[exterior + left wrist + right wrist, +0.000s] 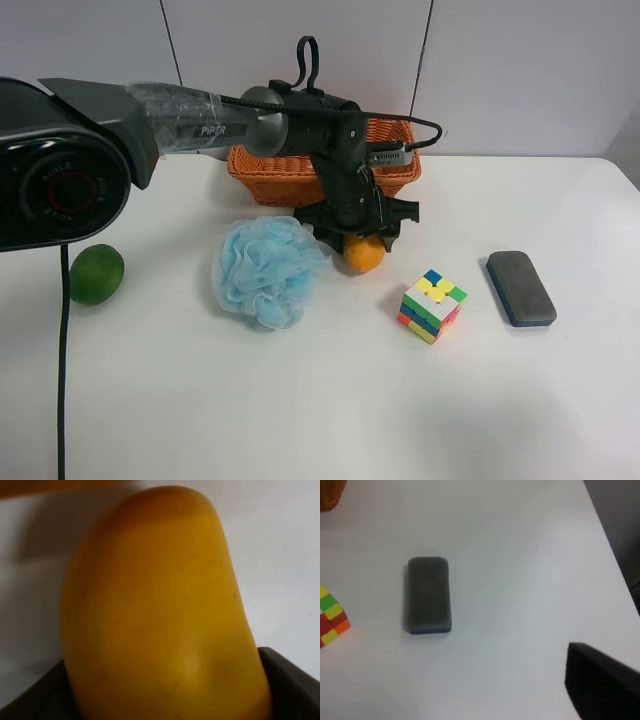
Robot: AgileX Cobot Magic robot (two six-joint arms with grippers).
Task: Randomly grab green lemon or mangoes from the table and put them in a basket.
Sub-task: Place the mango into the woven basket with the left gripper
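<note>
The orange-yellow mango [365, 254] lies on the white table [300, 400] just in front of the wicker basket [270, 175]. The arm at the exterior high view's left reaches over it, and its gripper [362, 232] sits down on top of the mango. In the left wrist view the mango [160, 610] fills the frame, with dark fingers [292, 680] against both of its sides. The green lemon [96, 273] lies far off at the table's left edge. Of my right gripper only one dark finger [600, 685] shows, above bare table.
A blue mesh bath sponge [262, 265] lies right beside the mango. A colour cube [432, 305] and a grey eraser block [520, 287] lie to the right; both show in the right wrist view, cube [331, 615] and block [429, 594]. A basket corner [327, 495] shows there.
</note>
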